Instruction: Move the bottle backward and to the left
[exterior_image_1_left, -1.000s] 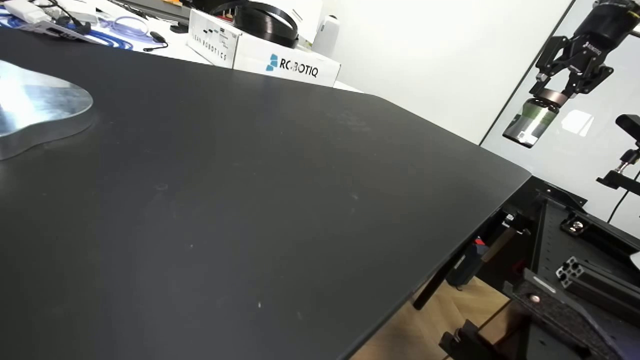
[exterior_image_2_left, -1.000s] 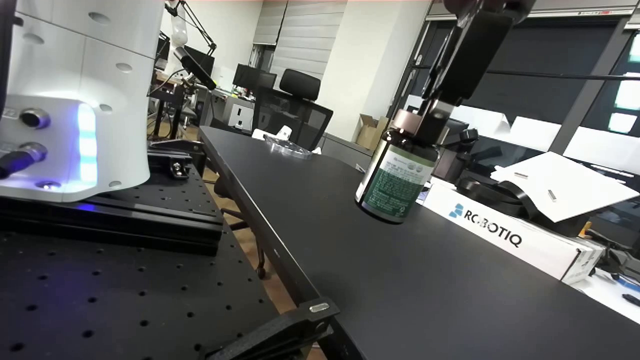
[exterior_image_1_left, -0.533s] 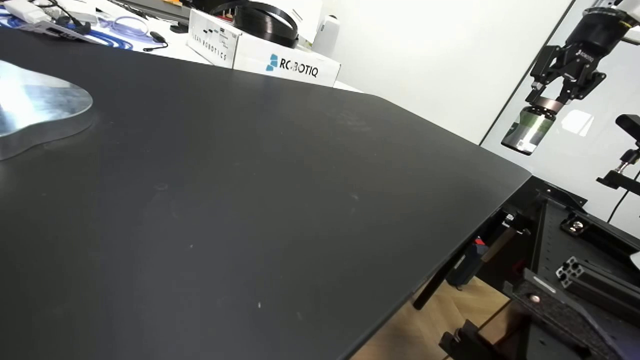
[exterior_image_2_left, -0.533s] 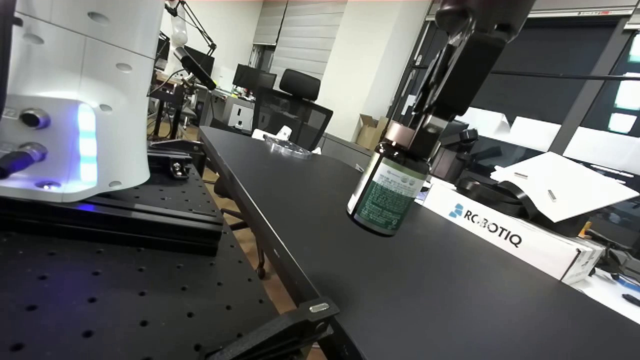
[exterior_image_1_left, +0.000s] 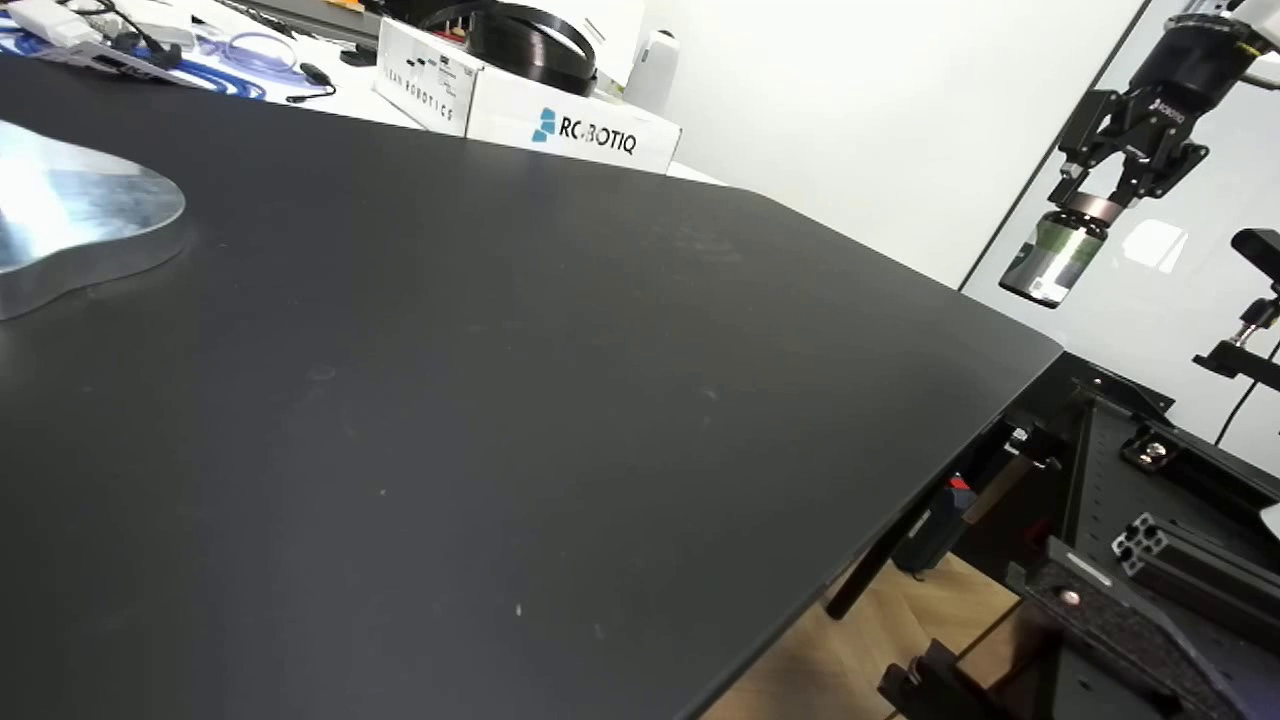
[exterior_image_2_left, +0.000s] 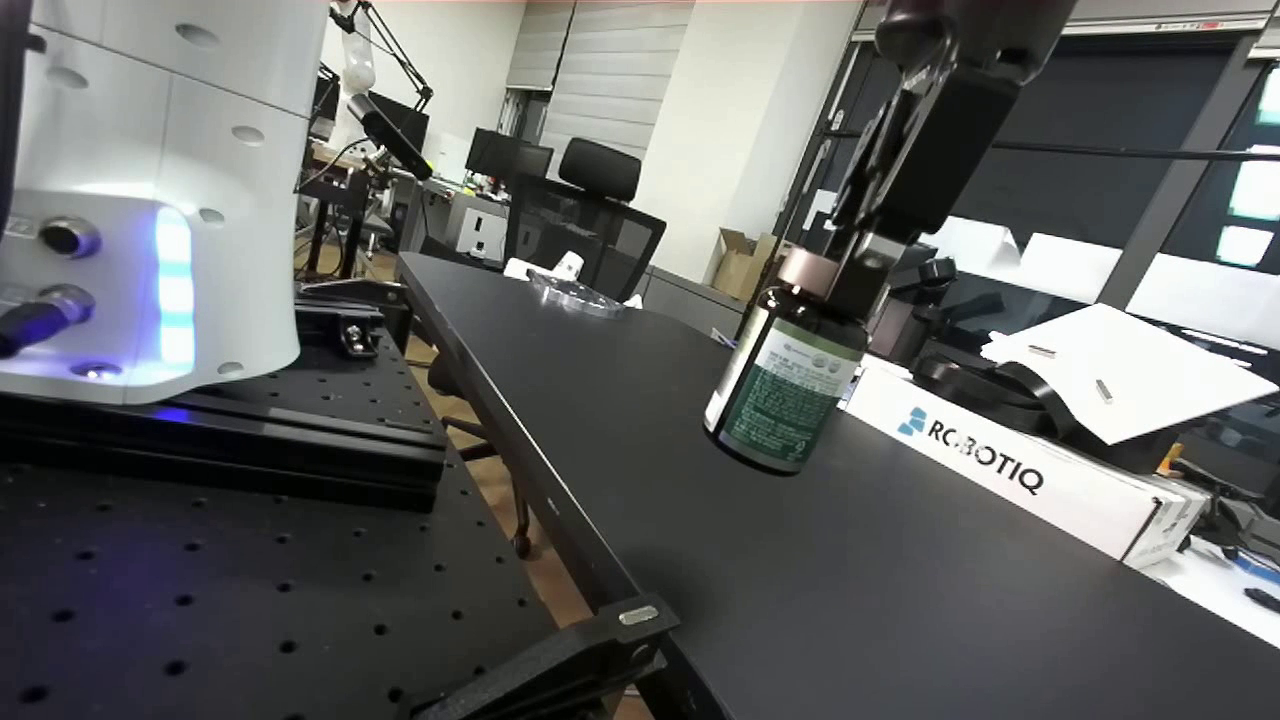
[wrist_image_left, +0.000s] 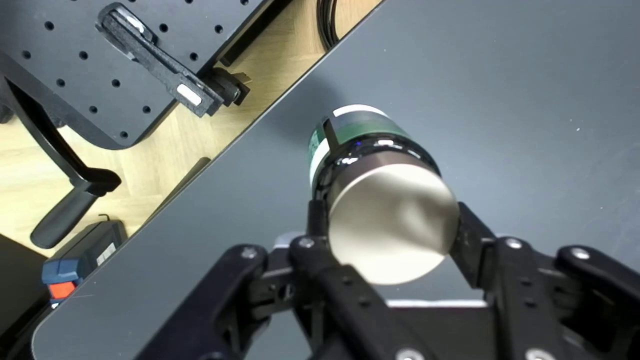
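The bottle is a small dark cylinder with a green and white label and a pinkish metallic cap. It shows in both exterior views (exterior_image_1_left: 1055, 262) (exterior_image_2_left: 785, 395) and in the wrist view (wrist_image_left: 392, 225), where its cap faces the camera. My gripper (exterior_image_1_left: 1096, 196) is shut on the cap, a finger on each side. It also shows in an exterior view (exterior_image_2_left: 845, 272) and in the wrist view (wrist_image_left: 390, 222). The bottle hangs in the air above the black tabletop (wrist_image_left: 525, 100), near the table's edge. It looks tilted in the exterior views, but those pictures are themselves slanted.
A white Robotiq box (exterior_image_1_left: 575, 130) (exterior_image_2_left: 985, 455) stands along the table's far side. A shiny metal plate (exterior_image_1_left: 90, 200) lies on the tabletop. A perforated black base plate (exterior_image_2_left: 250, 570) with a clamp (exterior_image_2_left: 590, 650) borders the table edge. The white robot base (exterior_image_2_left: 160, 190) stands on it.
The gripper and the held bottle have come down a little over the last second, shifting slightly left in the exterior views. In the last half second they have barely moved.
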